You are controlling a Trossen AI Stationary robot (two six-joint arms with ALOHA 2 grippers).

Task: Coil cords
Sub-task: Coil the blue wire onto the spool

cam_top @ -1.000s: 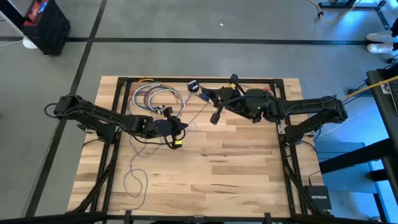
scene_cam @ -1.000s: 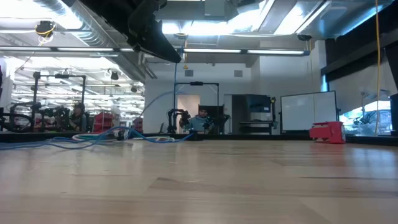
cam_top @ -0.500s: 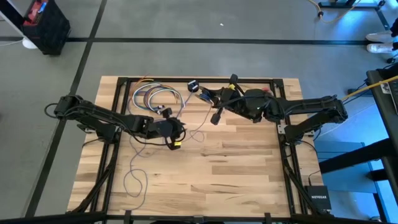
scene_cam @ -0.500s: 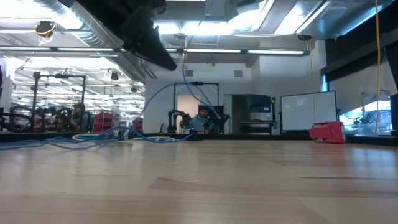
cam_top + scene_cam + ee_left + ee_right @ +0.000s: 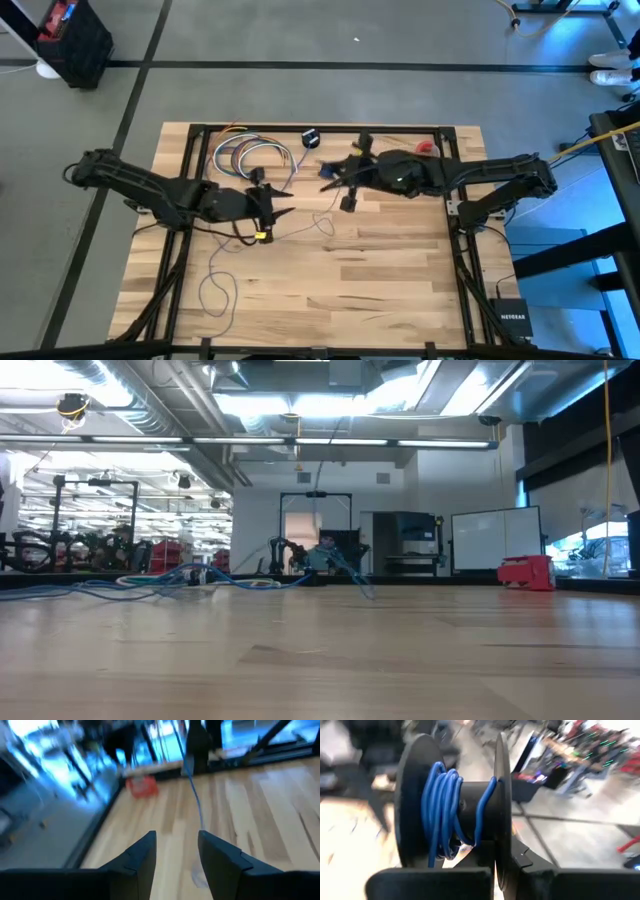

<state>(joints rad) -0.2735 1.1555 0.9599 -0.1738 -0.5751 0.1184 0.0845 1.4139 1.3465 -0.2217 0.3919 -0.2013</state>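
Over the table (image 5: 380, 270), only the right gripper's (image 5: 470, 855) own camera shows it clamping a cord-wound spool (image 5: 457, 805); left gripper (image 5: 177, 852) parted, empty.

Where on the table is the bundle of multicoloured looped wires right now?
In the high view, the bundle of multicoloured looped wires lies near the table's far edge on the left arm's side, beyond the left gripper.
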